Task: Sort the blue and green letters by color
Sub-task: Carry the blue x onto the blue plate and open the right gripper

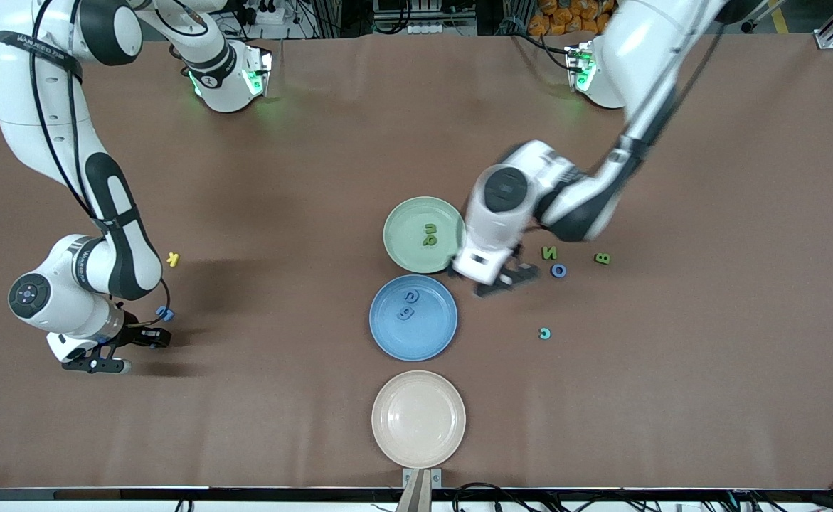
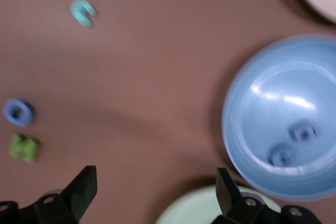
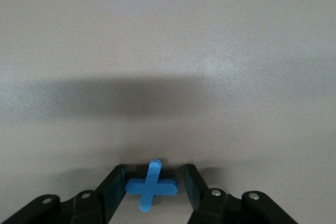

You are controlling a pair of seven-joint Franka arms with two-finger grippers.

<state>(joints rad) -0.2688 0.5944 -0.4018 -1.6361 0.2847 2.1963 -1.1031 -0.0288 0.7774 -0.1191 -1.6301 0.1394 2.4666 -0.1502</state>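
Front view, lowest first. An empty beige plate sits at the bottom centre. Above it is the blue plate, holding two blue letters; above that, the green plate, holding two green letters.

At lower left, the right gripper is low at the table, its fingers closing on a blue cross-shaped piece, as its wrist view shows.

Right of centre, the left gripper hangs just beside the two plates with jaws wide and empty. Loose pieces remain to its right: a teal C, a blue O, a green N and a green B.

Risks: the cross is between the fingertips only and could slip when lifted; the teal C is ambiguous in colour and could be sorted wrongly.
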